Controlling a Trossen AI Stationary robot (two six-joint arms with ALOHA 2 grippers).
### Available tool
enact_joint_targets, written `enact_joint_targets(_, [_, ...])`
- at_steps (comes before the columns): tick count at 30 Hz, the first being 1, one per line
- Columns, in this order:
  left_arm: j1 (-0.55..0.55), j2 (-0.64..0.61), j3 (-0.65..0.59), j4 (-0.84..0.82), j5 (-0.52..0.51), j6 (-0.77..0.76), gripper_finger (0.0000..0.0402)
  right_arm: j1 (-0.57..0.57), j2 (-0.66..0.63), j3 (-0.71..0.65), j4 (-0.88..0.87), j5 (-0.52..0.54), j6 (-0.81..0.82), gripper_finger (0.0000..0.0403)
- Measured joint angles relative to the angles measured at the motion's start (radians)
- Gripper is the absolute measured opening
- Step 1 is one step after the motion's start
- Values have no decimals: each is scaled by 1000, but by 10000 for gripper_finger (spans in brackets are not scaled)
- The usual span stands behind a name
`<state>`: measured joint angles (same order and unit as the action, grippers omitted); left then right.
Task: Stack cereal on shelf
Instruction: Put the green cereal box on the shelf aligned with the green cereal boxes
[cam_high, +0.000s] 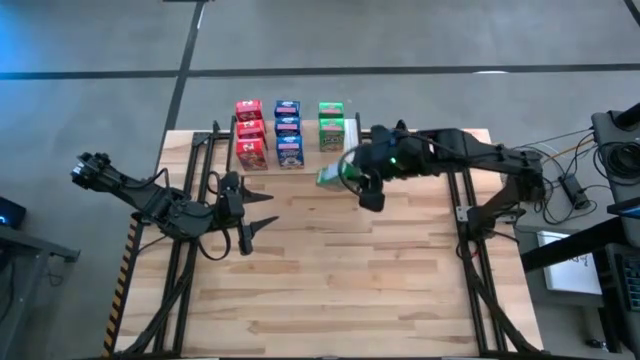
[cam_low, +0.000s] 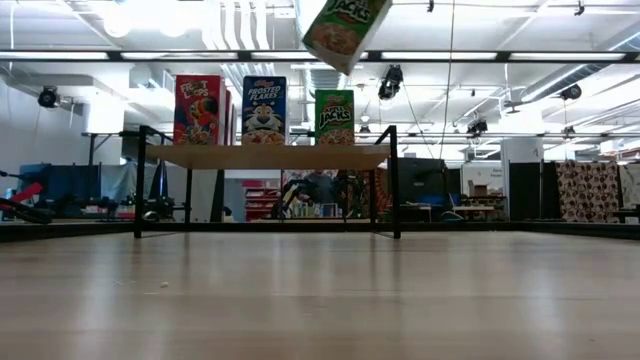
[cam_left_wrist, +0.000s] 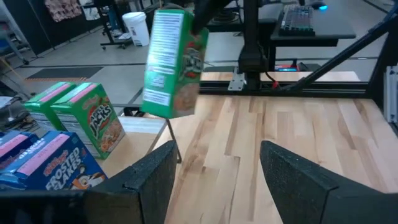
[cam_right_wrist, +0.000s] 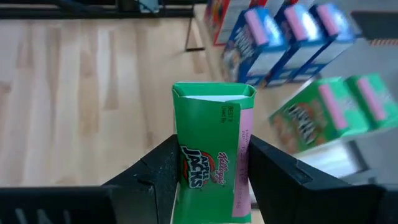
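Above the counter (cam_high: 330, 290) near the shelf (cam_low: 265, 155), right gripper (cam_right_wrist: 211, 163) jaws clamp the tilted Apple Jacks box (cam_right_wrist: 211, 146); level it, apparently, before setting down. Left gripper (cam_left_wrist: 214, 165) jaws open, empty.

Readable text: green box (cam_right_wrist: 211, 155) clamped in the right gripper (cam_right_wrist: 211, 180) reads "Apple Jacks" with Kellogg's script; small print on its flap illegible. On the shelf (cam_low: 265, 156): blue box (cam_low: 264, 108) reads "Frosted Flakes", green box (cam_low: 334, 116) reads "Jacks". Red box (cam_low: 198, 108) front logo not legible.
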<state>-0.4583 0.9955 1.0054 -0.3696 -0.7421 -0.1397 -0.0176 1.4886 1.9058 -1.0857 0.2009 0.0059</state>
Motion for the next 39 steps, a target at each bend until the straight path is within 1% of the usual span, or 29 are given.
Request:
enact_joint_targets(2, [0,0,0,-1,-17,0,215,-19,34,53,-17,0,-50,162])
enact_joint_targets(10, [0,0,0,0,-34,0,215,-96,188,262,-198,1,-222,162])
enact_joint_targets(17, [0,0,0,0,-35,0,215,-170,286,381,-269,1,-340,162])
enact_joint_targets(21, [0,0,0,0,-35,0,215,-200,315,398,-266,-1,-370,162])
enact_joint_targets(26, [0,0,0,-1,-35,6,215,-232,336,384,-264,-72,-365,162])
enact_joint_targets(39, [0,0,0,-1,-35,15,215,-237,380,379,-263,-73,-366,162])
